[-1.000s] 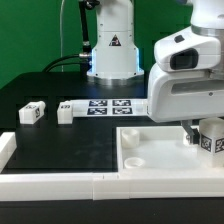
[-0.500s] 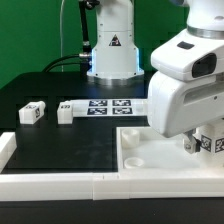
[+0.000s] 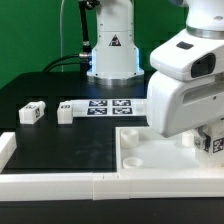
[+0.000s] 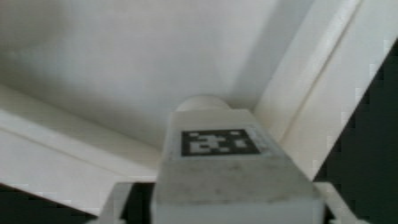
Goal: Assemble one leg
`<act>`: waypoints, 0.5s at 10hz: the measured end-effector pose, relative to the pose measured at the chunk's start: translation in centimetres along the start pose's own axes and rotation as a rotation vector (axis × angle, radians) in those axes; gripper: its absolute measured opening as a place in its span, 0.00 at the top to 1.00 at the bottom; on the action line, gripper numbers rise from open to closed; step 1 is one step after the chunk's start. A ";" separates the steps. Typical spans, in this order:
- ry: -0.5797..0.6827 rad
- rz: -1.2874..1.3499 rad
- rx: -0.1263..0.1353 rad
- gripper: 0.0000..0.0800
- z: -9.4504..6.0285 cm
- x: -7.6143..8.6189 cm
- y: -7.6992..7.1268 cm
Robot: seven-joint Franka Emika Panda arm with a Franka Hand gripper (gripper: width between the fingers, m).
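Claw [image 3: 207,142] around stubby matte-white tagged leg [image 4: 221,152] over smooth rimmed panel [image 3: 150,158].

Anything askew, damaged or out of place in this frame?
Nothing stands out. The gripper holds one leg over the white panel, near its corner. Two spare legs lie apart on the black table beside the marker board. No damage is visible.

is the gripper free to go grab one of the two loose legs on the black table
Probably not right now: the gripper looks shut on a leg over the white panel. The loose legs and lie unobstructed.
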State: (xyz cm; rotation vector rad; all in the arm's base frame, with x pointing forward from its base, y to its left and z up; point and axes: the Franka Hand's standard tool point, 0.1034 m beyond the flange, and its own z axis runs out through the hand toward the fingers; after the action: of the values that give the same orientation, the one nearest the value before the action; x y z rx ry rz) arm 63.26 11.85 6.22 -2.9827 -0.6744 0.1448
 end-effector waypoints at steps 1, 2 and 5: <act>0.002 0.041 0.003 0.64 0.0 0.0 0.0; 0.006 0.201 0.013 0.64 0.0 0.0 0.2; 0.012 0.588 0.021 0.64 0.0 0.0 0.4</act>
State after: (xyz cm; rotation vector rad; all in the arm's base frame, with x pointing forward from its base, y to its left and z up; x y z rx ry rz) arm 63.45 11.51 6.20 -3.0576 0.2210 0.1642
